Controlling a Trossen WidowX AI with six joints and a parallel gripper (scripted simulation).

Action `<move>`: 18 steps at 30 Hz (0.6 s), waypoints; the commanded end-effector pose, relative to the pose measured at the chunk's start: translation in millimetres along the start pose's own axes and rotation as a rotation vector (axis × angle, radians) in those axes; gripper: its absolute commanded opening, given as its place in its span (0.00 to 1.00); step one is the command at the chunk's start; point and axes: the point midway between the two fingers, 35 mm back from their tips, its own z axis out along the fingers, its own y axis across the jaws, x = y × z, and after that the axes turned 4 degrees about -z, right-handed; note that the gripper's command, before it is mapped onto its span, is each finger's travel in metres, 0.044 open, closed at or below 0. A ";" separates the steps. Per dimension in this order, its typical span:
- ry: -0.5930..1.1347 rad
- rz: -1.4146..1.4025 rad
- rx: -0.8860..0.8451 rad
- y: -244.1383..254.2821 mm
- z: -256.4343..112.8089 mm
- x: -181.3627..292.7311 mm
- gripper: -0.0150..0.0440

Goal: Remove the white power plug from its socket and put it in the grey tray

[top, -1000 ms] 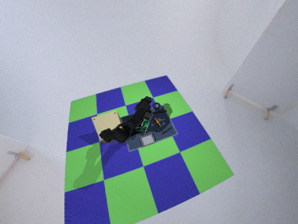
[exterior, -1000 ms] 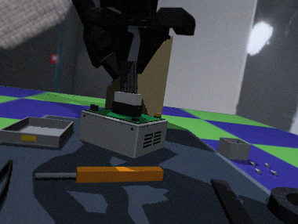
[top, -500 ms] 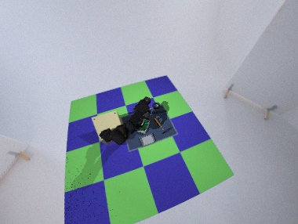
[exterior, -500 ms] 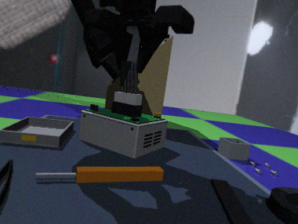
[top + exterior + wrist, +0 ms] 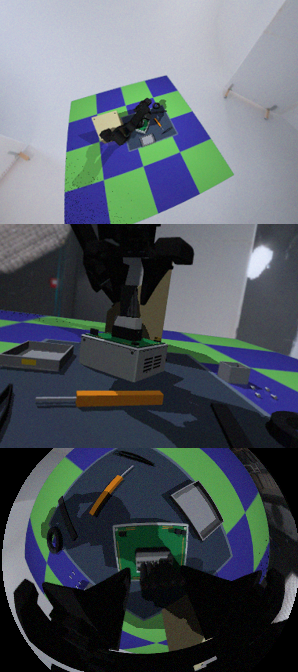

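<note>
- though the gripper (image 5: pixel 142 122) (image 5: pixel 130 304) (image 5: pixel 156 571) straddles the cables (image 5: pixel 130 304) (image 5: pixel 150 570), it stands roughly half open, gripping nothing.
- below the jaws, the white plug (image 5: pixel 129 322) (image 5: pixel 152 555) appears seated on the circuit board (image 5: pixel 146 127) (image 5: pixel 150 341) (image 5: pixel 125 550).
- loosening, traying and retreating seemingly remain; the grey tray (image 5: pixel 148 139) (image 5: pixel 12 361) (image 5: pixel 200 510) lies off to the jaws' side.

No readable text, labels, brands, numbers or signs anywhere I can see. Grey tray (image 5: pixel 55 362) (image 5: pixel 201 510) has a yellow patch (image 5: pixel 28 362) on its outer wall, no legible characters on it.
</note>
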 end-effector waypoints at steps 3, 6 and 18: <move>-0.004 -0.007 0.005 -0.4 10.3 0.1 0.68; -0.004 -0.007 0.005 -0.4 10.5 0.1 0.68; -0.004 -0.007 0.005 -0.4 10.5 0.1 0.25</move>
